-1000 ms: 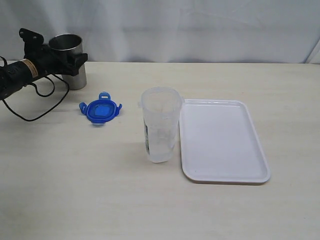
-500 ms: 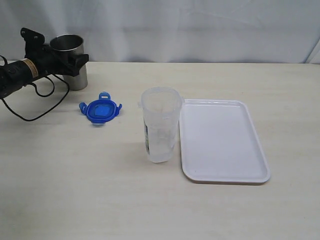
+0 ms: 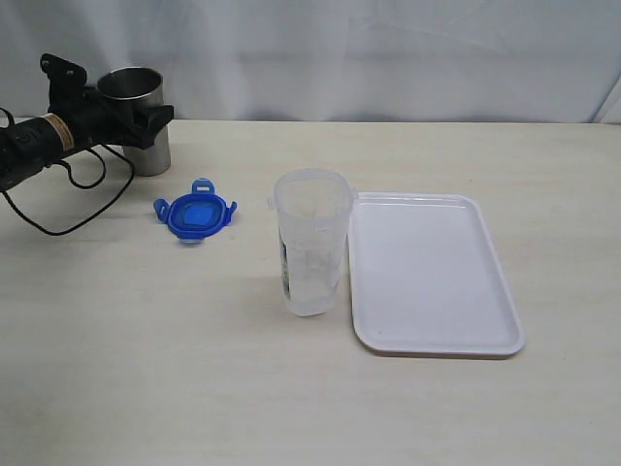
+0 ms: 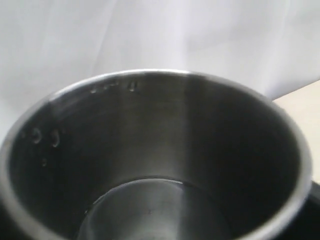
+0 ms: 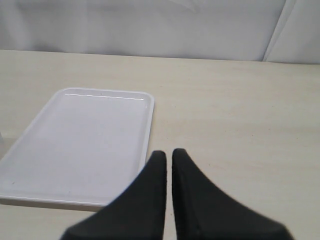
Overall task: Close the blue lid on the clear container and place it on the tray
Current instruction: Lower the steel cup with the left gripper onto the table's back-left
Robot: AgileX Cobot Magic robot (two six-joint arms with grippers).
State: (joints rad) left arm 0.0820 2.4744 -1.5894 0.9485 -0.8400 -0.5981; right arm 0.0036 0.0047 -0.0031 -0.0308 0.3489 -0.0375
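Exterior view, almost as before: left fingers (image 3: 155,116) astride steel cup (image 3: 147,153), grip unclear; right fingers (image 5: 157,172) closed, empty.

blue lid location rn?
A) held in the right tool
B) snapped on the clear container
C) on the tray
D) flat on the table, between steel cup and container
D: the blue lid lies flat on the table, between the steel cup and the clear container, whose top is uncovered.
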